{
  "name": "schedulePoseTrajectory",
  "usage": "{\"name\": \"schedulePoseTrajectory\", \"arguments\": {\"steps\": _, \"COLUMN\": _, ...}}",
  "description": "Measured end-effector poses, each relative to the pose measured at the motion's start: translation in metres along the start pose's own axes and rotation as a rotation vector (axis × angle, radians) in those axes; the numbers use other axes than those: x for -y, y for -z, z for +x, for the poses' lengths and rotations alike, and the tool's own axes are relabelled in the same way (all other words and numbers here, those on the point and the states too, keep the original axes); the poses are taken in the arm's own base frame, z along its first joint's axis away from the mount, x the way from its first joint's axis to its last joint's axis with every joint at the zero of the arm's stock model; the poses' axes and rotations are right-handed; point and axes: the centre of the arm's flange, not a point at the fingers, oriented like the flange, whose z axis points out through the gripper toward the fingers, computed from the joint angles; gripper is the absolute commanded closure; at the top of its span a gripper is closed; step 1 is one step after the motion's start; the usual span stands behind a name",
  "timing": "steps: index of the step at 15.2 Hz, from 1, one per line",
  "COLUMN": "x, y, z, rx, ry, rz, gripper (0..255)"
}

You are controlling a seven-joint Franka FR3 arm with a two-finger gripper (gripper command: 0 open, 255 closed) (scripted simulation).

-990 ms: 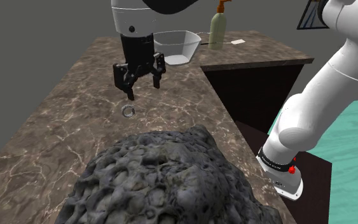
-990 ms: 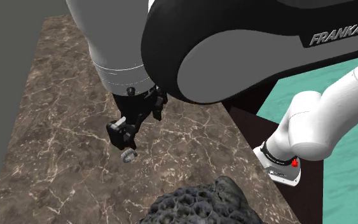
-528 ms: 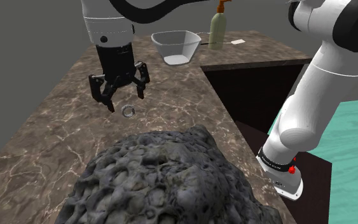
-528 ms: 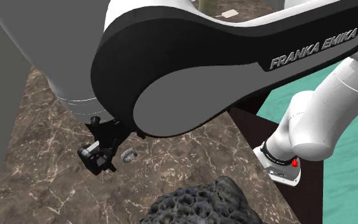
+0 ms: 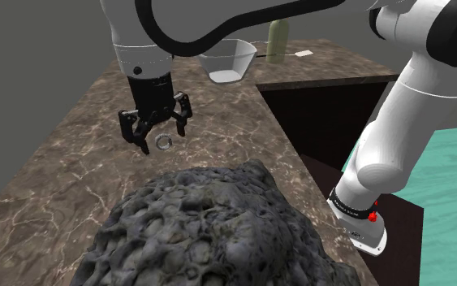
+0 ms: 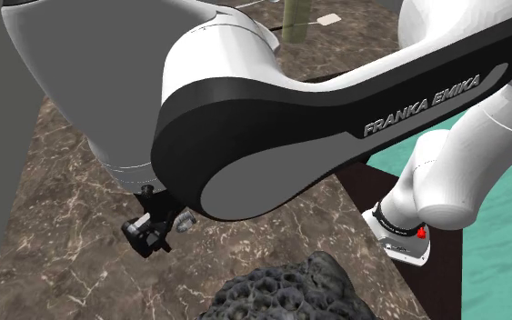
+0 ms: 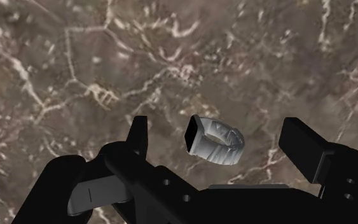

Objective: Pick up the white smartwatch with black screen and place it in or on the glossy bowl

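Claw (image 7: 219, 130) gapes wide above the brown marbled counter (image 7: 75, 63); white smartwatch (image 7: 215, 141) with black screen lies between its fingers (image 7: 139, 130), touching neither.

On the counter (image 5: 72, 162) you have the smartwatch (image 7: 213, 141) lying between the gripper's (image 7: 217, 127) fingers, seemingly untouched by either. The bowl (image 5: 226, 60) stands far behind it, a bottle (image 5: 277, 42) at its right in the shoulder view; the rough lump (image 5: 210, 231) sits nearest, before the smartwatch
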Motion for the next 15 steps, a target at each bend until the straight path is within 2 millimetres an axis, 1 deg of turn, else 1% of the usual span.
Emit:
{"name": "schedulePoseTrajectory", "arguments": {"steps": 3, "x": 0.0000, "y": -0.0003, "z": 0.0002, "rx": 0.000, "ry": 0.000, "rz": 0.000, "gripper": 0}}
{"name": "schedulePoseTrajectory", "arguments": {"steps": 4, "x": 0.0000, "y": -0.0003, "z": 0.0002, "rx": 0.000, "ry": 0.000, "rz": 0.000, "gripper": 255}}
{"name": "schedulePoseTrajectory", "arguments": {"steps": 14, "x": 0.0000, "y": -0.0003, "z": 0.0002, "rx": 0.000, "ry": 0.000, "rz": 0.000, "gripper": 255}}
{"name": "schedulePoseTrajectory", "arguments": {"steps": 15, "x": 0.0003, "y": 0.0026, "z": 0.0003, "rx": 0.000, "ry": 0.000, "rz": 0.000, "gripper": 255}}
